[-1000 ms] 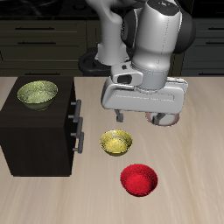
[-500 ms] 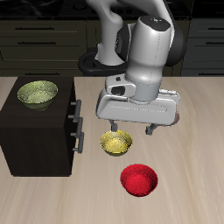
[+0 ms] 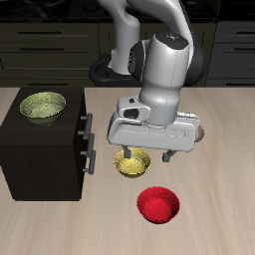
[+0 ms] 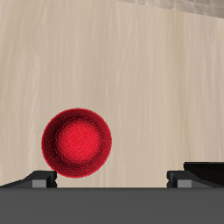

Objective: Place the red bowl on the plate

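I am looking at the red bowl (image 3: 157, 204) as my landmark: it is sitting upright on the wooden bench (image 3: 224, 169), well back from the bench's front edge, with nothing touching it. My claw (image 3: 146, 156) is hanging above the bench just behind the red bowl, its two fingers (image 3: 167, 156) pointing down and standing wide apart, gripping nothing. In the wrist view the red bowl (image 4: 77, 143) is showing whole, round and speckled, offset toward one fingertip rather than centred between them. A yellow patterned bowl (image 3: 131, 162) is resting just behind the red bowl, partly under the claw. A dark cabinet (image 3: 45, 149) is standing well to the side of the red bowl, carrying a yellow-green bowl (image 3: 43, 106) on its top. Farther back than the red bowl, a sliver of the plate (image 3: 199, 130) is peeking out from behind the arm's hand, mostly hidden.
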